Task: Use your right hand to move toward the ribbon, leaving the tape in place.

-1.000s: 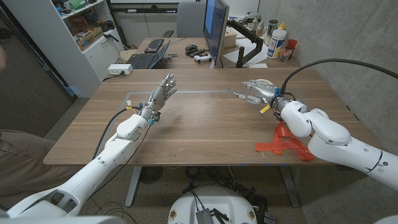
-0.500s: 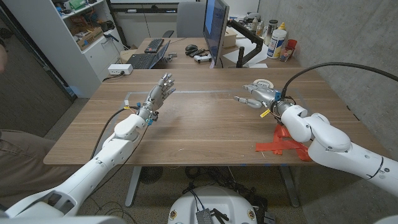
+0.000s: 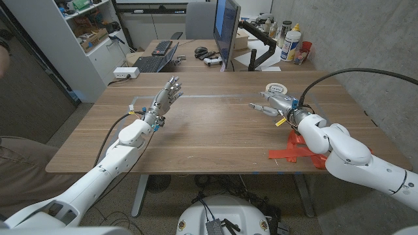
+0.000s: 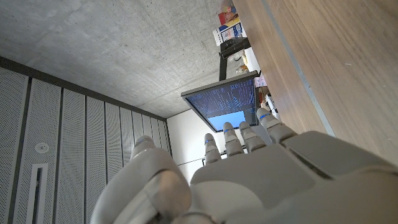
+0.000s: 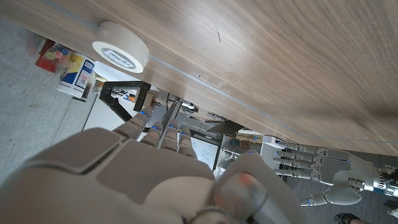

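White tape (image 3: 275, 88), red ribbon (image 3: 298, 151), brown wood-grain table (image 3: 209, 130).

The right robot hand (image 3: 273, 104) is over the right part of the desk (image 3: 209, 134). The roll of tape (image 3: 275, 88) lies on the desk just behind this robot hand, toward the far edge. The ribbon (image 3: 295, 151) lies on the desk near its front right edge, before the robot hand and beside the right forearm. The left robot hand (image 3: 166, 98) stands well apart to the left, over the left part of the desk. Behind the desk, between both robot hands, a monitor (image 3: 226, 29) stands on a second desk (image 3: 196, 55).
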Available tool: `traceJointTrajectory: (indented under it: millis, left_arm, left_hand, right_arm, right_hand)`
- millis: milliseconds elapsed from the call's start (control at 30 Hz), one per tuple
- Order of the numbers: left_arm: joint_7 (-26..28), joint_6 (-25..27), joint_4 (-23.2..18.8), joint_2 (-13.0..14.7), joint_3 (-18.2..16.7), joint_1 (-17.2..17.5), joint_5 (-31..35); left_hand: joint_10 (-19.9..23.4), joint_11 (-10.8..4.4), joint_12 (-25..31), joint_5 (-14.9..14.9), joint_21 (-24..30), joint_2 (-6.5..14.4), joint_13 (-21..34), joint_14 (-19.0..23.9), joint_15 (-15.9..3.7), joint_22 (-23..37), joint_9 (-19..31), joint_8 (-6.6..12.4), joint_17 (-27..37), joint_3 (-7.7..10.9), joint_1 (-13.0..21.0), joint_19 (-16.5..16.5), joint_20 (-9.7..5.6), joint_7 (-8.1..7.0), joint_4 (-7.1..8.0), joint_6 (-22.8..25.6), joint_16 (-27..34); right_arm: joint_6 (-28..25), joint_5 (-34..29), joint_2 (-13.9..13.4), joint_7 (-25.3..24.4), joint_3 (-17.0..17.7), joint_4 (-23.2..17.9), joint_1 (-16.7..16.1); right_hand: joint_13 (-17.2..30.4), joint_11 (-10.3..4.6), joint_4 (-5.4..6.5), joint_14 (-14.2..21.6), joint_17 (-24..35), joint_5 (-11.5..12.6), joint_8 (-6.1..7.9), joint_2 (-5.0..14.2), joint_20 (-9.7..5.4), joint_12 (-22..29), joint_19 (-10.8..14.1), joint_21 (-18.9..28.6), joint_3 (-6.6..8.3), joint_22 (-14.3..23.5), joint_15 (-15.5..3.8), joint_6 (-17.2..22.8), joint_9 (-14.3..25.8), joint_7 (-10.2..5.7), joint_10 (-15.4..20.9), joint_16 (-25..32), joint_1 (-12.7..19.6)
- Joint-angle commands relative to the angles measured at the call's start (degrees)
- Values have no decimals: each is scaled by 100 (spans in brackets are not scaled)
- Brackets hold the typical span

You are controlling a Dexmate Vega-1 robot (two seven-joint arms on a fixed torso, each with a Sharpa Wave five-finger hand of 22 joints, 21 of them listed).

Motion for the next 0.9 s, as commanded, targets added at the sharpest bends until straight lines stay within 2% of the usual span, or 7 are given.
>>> traceJointTrajectory:
  millis: [33, 533, 900]
  left_arm:
    - [18, -13, 2, -12, -10, -18, 10]
    - [-25, -40, 31, -39, 19, -80, 35]
    - [-56, -7, -5, -21, 27, -80, 20]
  left_hand:
    - [8, -11, 22, 37, 29, -11, 30, -24, -296, 10, 16, 18, 15, 2, -1, 9, -44, -9, -36, 24, 39]
    - [13, -10, 22, 39, 30, -7, 30, -26, -304, 10, 16, 15, 15, -2, 0, 13, -51, -5, -44, 25, 38]
    - [17, -13, 22, 42, 30, -6, 30, -22, -301, 10, 16, 15, 15, -5, 1, 13, -54, -1, -50, 30, 39]
  right_arm:
    - [-220, 85, -86, -140, 113, -79, -230]
    - [-571, 187, -255, -537, 252, -220, -651]
    - [-755, 242, -378, -553, 216, -301, -722]
  right_hand:
    - [0, -7, 8, 45, 8, 36, 14, 0, 16, 32, 17, -4, -26, 18, -260, 35, 16, -33, 34, -4, 22]
    - [1, -44, 2, -1, 7, 79, -23, 7, 11, 19, 20, -19, -32, 19, -270, -37, 17, -27, 21, -29, 42]
    - [2, -52, -3, -16, 6, 108, -26, 15, 15, -2, 21, -28, -34, 20, -274, -48, 18, -23, -24, -36, 57]
